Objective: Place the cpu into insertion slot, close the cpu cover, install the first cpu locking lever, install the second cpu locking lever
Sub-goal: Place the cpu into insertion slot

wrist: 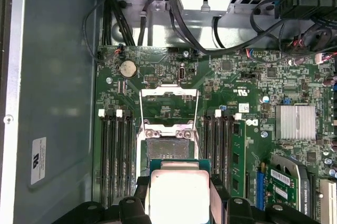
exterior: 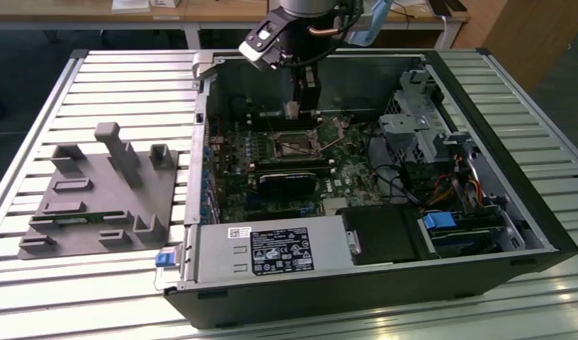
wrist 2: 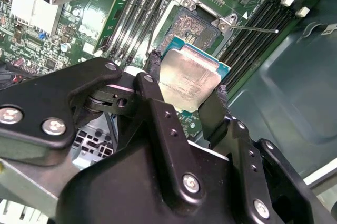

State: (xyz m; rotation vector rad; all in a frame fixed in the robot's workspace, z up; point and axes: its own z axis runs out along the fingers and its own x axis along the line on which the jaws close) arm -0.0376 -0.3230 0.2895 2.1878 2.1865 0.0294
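- Tool point(wrist 2: 187, 82) clamped on cpu point(wrist 2: 184, 71), gripping two opposite edges.
- Insertion slot point(wrist: 168, 148) bare, close below, slightly offset from cpu.
- Cpu cover point(wrist: 169, 91) flipped open.

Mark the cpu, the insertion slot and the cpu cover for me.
cpu point(wrist: 179, 195): first wrist view, middle of metal top.
insertion slot point(wrist: 167, 149): first wrist view, its contact field.
cpu cover point(wrist: 169, 92): first wrist view, frame bar.

Part of the cpu point(wrist 2: 190, 75) behind the hand point(wrist 2: 187, 81)
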